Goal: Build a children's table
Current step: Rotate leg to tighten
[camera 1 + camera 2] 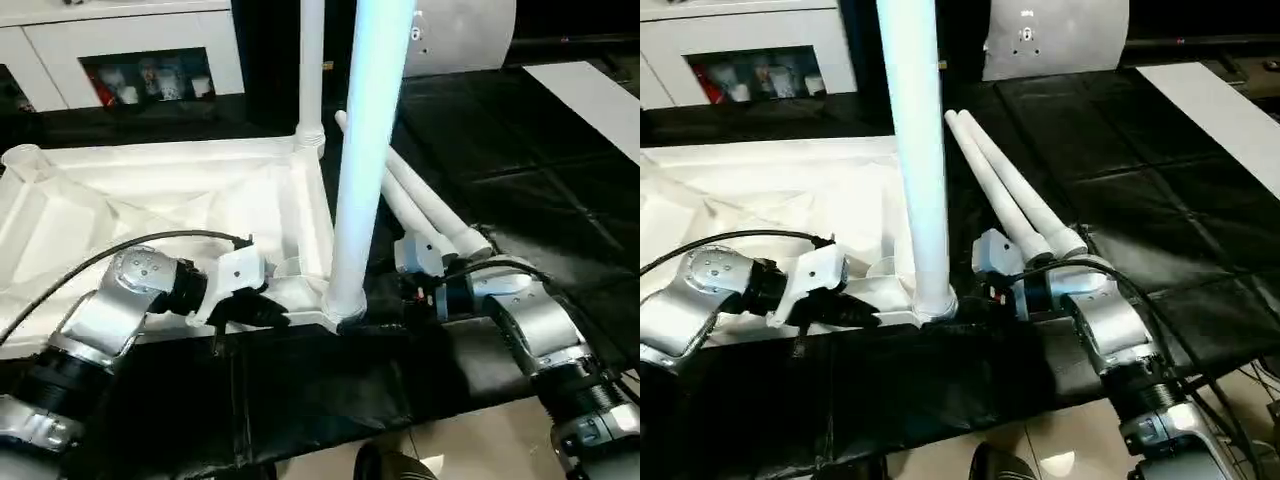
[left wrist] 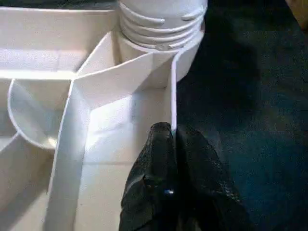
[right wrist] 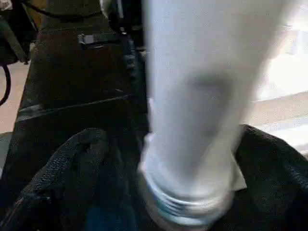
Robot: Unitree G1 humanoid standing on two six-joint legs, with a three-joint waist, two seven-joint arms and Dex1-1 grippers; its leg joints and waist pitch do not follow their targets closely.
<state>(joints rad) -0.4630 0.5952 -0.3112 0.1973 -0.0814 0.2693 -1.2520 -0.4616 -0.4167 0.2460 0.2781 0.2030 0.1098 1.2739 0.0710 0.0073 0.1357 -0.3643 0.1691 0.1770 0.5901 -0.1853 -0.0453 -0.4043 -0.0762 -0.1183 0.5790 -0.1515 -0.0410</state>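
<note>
The children's table top (image 1: 150, 200) lies upside down on the black mat, ribbed underside up. One white leg (image 1: 311, 70) stands in its far right corner socket. A second leg (image 1: 365, 150) stands upright in the near right corner socket (image 2: 161, 29). Two loose legs (image 1: 1010, 185) lie side by side on the mat to the right. My left gripper (image 2: 173, 132) is shut on the top's thin rim close to the near socket. My right gripper (image 3: 178, 144) is open, its fingers (image 3: 77, 154) standing wide on either side of the near leg's base.
A white shelved cabinet (image 1: 130, 40) stands at the back left and a grey-white panel (image 1: 460, 35) at the back. A white board (image 1: 590, 100) lies at the far right of the black mat (image 1: 520, 150). Light floor (image 1: 480, 440) shows past the mat's near edge.
</note>
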